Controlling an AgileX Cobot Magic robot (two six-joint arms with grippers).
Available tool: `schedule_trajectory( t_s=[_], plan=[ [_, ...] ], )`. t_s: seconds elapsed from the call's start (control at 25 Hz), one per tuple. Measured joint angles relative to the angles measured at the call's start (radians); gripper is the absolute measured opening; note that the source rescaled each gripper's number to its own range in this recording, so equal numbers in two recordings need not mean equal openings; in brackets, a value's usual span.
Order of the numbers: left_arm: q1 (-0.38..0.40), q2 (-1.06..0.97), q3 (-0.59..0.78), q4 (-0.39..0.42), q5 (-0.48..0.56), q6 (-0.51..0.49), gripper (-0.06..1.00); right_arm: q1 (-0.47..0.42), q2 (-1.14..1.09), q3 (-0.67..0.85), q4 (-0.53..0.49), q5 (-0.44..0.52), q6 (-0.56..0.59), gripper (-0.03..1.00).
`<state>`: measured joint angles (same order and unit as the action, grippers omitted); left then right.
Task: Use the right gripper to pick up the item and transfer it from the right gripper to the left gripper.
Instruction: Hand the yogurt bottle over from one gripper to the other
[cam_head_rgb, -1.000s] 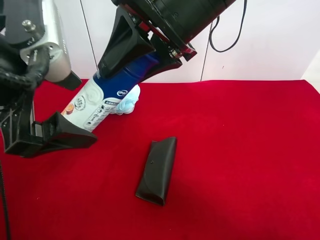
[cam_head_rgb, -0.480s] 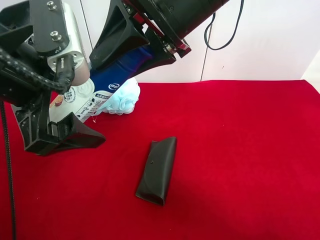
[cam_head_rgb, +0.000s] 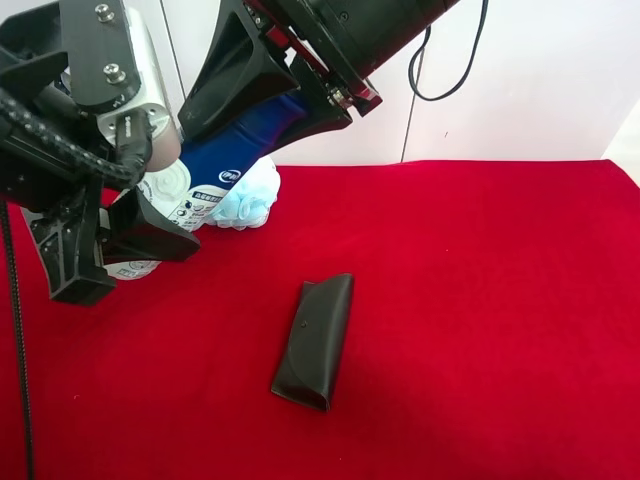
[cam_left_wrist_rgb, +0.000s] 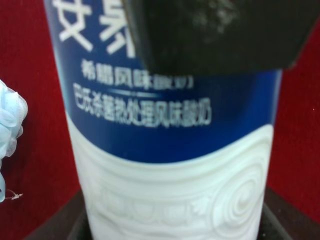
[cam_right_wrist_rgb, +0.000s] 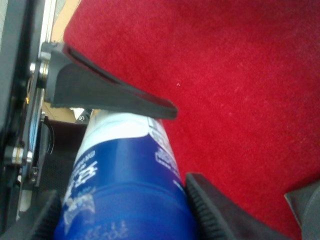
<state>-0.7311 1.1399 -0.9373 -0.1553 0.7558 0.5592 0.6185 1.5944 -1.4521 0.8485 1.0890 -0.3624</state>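
Note:
The item, a bottle (cam_head_rgb: 212, 177) with a white lower body and a dark blue upper part, hangs tilted above the red cloth. My right gripper (cam_head_rgb: 265, 120), the black arm at the top of the exterior view, is shut on its blue upper part (cam_right_wrist_rgb: 125, 170). My left gripper (cam_head_rgb: 150, 212), on the grey block at that view's left, has its jaws closed against the white lower body (cam_left_wrist_rgb: 170, 190). In the left wrist view one right finger (cam_left_wrist_rgb: 215, 35) covers the bottle's top. In the right wrist view one left finger (cam_right_wrist_rgb: 110, 95) lies across the bottle.
A light blue mesh bath sponge (cam_head_rgb: 252, 198) lies on the red cloth (cam_head_rgb: 480, 300) behind the bottle and shows in the left wrist view (cam_left_wrist_rgb: 10, 130). A flat black glasses case (cam_head_rgb: 315, 340) lies mid-cloth. A white wall stands behind.
My left gripper moved up to the bottle's lower body, and its jaws have closed in on it. The right gripper keeps its hold and has barely moved in the last half second.

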Motion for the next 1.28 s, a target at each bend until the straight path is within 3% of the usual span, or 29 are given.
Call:
schedule_trajectory(
  t_s=[0.4,1.0,1.08,1.16,1.28],
  plan=[
    [0.000,0.004,0.000,0.001,-0.001,-0.001,0.12,0.006,0.000,0.000,-0.019,0.002,-0.008,0.01],
    [0.000,0.007,0.000,0.005,0.011,0.002,0.12,0.011,-0.008,0.000,-0.047,-0.040,-0.042,0.11],
    [0.000,0.007,0.000,0.005,0.011,0.002,0.12,0.011,-0.008,0.000,-0.048,-0.037,-0.058,0.33],
    [0.000,0.007,0.000,0.005,0.011,0.002,0.12,0.011,-0.008,0.000,-0.059,-0.019,-0.074,0.74],
    [0.000,0.007,0.000,0.005,0.011,0.002,0.12,0.011,-0.008,0.000,-0.094,-0.013,-0.080,0.94]
  ],
)
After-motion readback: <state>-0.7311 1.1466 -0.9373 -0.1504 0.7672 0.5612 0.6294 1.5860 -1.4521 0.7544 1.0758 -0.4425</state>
